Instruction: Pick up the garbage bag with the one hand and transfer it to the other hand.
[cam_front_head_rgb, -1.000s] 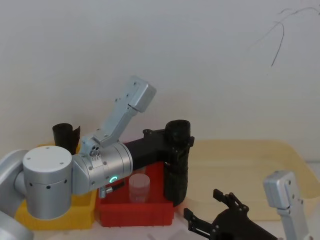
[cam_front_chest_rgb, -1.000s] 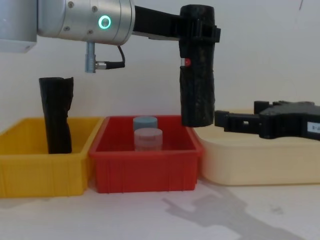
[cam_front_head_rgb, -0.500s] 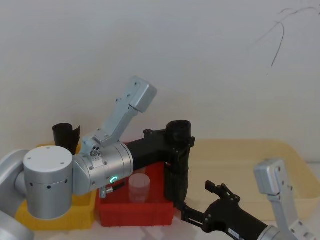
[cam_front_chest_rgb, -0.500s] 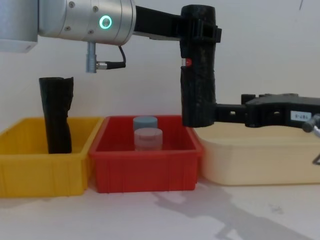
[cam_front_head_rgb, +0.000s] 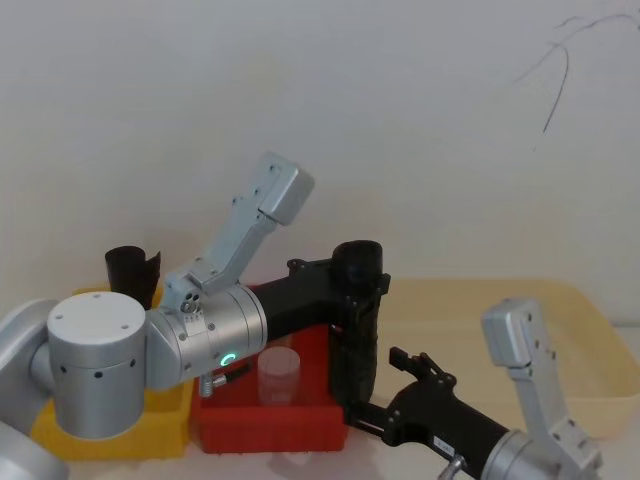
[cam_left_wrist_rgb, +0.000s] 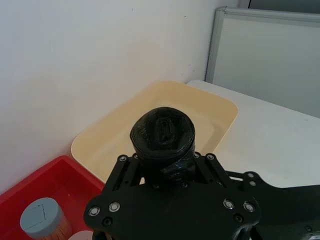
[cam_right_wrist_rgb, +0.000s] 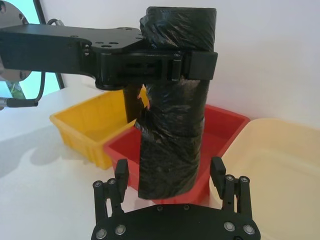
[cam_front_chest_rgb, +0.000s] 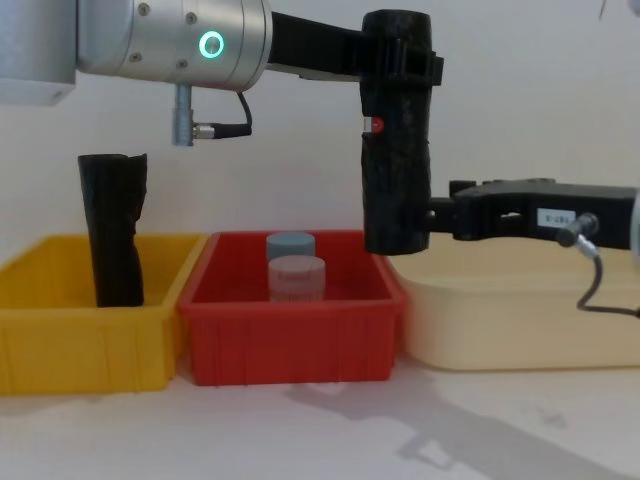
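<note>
**Bag held high, second jaws open around its foot**

The left gripper (cam_front_chest_rgb: 400, 65), on the arm with the green glowing ring (cam_front_chest_rgb: 210, 44), reaches across from the robot's left. Its jaws are clamped around the upper part of the garbage bag (cam_front_chest_rgb: 395, 150). The bag hangs upright in the air, clear of the desk (cam_front_chest_rgb: 330, 430), with its small red mark (cam_front_chest_rgb: 375, 125) just below the clamp. In the chest view its lower end sits near rim height at the right end of the red bin (cam_front_chest_rgb: 295, 345), next to the cream tray (cam_front_chest_rgb: 510, 320).

The right gripper (cam_front_chest_rgb: 435, 215) comes in level from the robot's right, at the bag's lower part. In the right wrist view its jaws stand open, one finger (cam_right_wrist_rgb: 121, 176) on each side of the bag's foot, with a gap at both sides.

Two lidded jars (cam_front_chest_rgb: 296, 275) stand in the red bin. A second black roll (cam_front_chest_rgb: 113, 230) stands upright in the yellow bin (cam_front_chest_rgb: 85, 345), well apart from both grippers.
</note>
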